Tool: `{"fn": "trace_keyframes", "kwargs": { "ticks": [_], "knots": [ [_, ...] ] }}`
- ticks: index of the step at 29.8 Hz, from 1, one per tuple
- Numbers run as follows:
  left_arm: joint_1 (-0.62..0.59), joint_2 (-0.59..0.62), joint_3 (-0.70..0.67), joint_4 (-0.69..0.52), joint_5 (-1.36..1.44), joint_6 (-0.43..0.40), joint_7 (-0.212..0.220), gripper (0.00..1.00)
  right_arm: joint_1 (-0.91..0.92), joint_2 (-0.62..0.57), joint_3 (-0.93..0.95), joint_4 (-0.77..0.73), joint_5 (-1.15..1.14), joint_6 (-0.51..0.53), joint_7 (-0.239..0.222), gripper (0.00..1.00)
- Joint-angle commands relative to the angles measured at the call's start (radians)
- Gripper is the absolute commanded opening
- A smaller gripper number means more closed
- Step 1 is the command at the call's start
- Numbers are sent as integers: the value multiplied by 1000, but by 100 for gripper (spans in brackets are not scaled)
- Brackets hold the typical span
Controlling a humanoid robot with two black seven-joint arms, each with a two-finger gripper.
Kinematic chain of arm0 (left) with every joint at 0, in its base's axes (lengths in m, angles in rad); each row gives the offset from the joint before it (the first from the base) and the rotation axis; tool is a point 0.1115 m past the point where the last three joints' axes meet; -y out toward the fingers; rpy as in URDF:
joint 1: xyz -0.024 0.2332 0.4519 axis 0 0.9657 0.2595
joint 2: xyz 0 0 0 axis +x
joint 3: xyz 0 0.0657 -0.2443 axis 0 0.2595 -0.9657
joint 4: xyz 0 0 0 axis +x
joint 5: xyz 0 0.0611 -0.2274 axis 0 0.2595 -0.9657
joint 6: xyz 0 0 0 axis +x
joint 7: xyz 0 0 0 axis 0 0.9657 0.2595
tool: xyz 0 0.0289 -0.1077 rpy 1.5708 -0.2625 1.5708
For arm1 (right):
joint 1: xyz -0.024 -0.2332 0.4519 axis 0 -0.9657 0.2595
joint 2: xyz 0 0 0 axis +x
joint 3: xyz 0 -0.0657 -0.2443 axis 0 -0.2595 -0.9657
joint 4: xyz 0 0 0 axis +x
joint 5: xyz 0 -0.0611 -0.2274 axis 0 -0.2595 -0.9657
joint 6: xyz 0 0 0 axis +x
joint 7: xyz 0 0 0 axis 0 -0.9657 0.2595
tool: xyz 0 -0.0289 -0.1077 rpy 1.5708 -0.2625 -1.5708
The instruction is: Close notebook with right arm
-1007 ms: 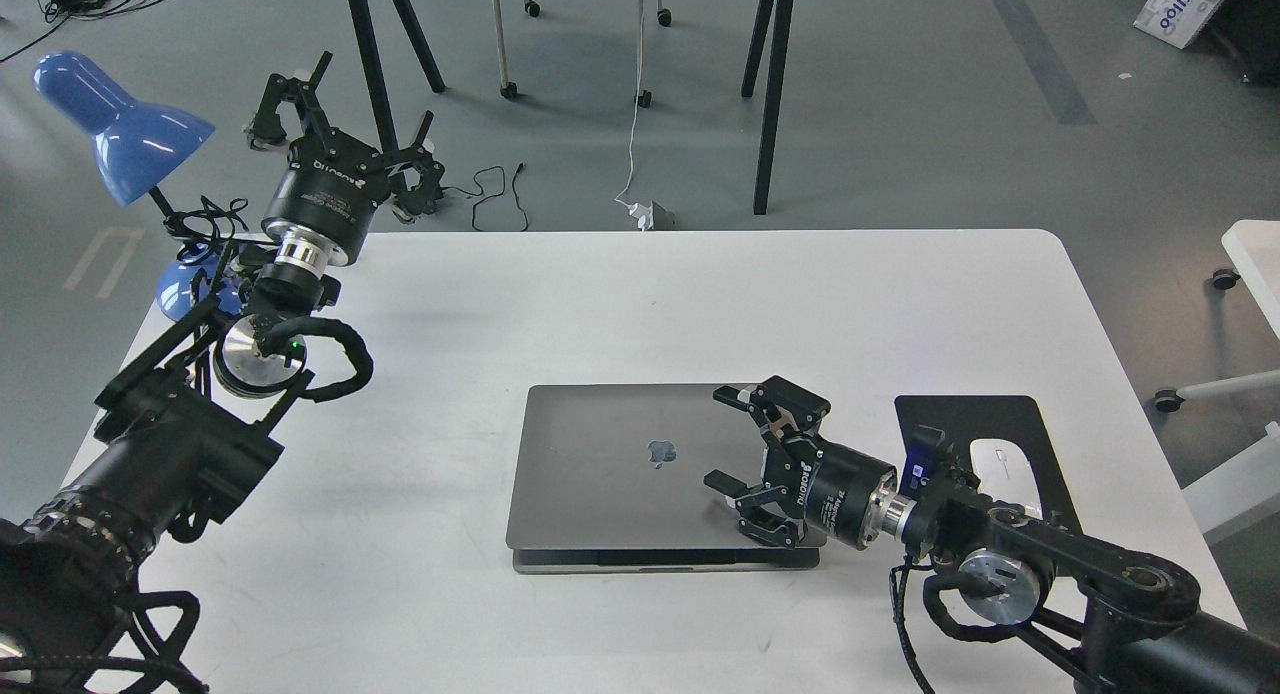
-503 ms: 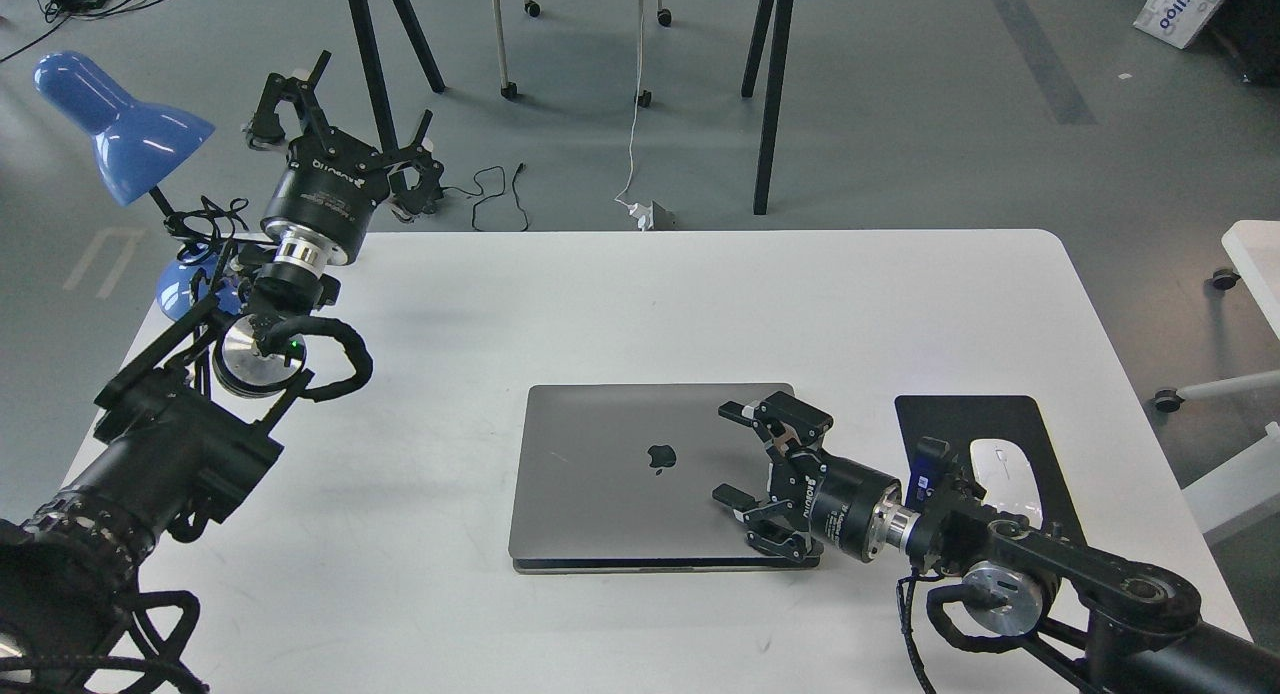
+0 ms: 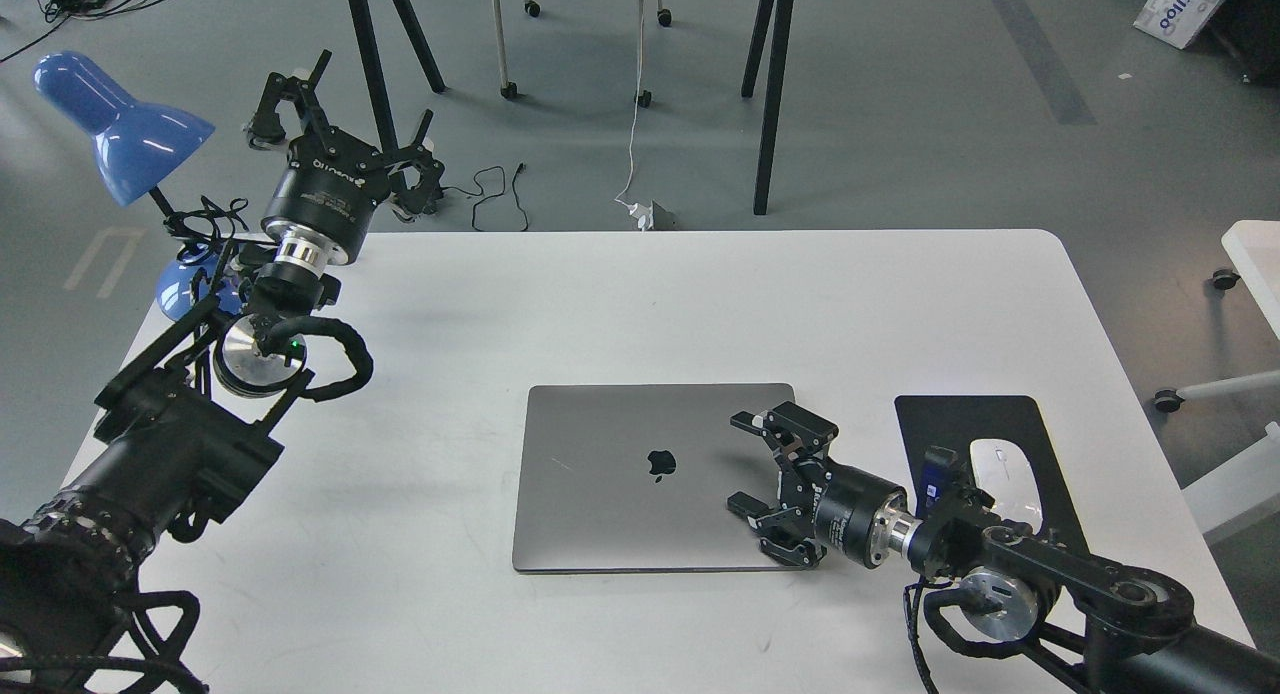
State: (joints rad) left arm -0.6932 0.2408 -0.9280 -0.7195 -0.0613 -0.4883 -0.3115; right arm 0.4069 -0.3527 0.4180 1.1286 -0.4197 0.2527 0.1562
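Note:
The notebook [image 3: 640, 479] lies flat and closed on the white table [image 3: 700, 294], its grey lid up with the dark apple logo showing. My right gripper [image 3: 741, 460] is open, its fingers spread, resting over the lid's right edge. The right arm [image 3: 1040, 574] comes in from the lower right. My left gripper [image 3: 340, 124] is open and empty, raised above the table's far left corner near the blue lamp [image 3: 120, 124].
A black mouse pad [image 3: 1010, 424] with a white mouse [image 3: 1005, 479] lies right of the notebook, partly under my right arm. Beyond the table are black trestle legs [image 3: 770, 104], floor cables and a white plug.
The lid has dropped from slightly ajar to fully shut under my right gripper, which moved down and slightly right. The left arm has not moved.

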Motion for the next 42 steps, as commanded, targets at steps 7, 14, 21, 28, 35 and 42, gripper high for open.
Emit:
{"fn": "trace_keyframes", "kwargs": {
  "ticks": [7, 14, 21, 28, 35, 42],
  "knots": [
    [0, 0, 0, 0, 0, 1, 0, 100, 3, 0, -2, 2, 2, -1, -9, 100],
    [1, 0, 0, -1, 0, 1, 0, 100, 0, -11, 134, 40, 7, 8, 3, 100],
    [1, 0, 0, -1, 0, 1, 0, 100, 3, 1, 479, 59, 16, 16, 3, 100],
    [0, 0, 0, -1, 0, 1, 0, 100, 38, 3, 714, 42, 18, 13, -6, 100],
    [0, -2, 0, -1, 0, 0, 0, 100, 113, 3, 751, -119, 247, 36, -53, 100],
    [1, -2, 0, -1, 0, 1, 0, 100, 147, 21, 751, -216, 331, 77, -47, 100]
  ]
}}
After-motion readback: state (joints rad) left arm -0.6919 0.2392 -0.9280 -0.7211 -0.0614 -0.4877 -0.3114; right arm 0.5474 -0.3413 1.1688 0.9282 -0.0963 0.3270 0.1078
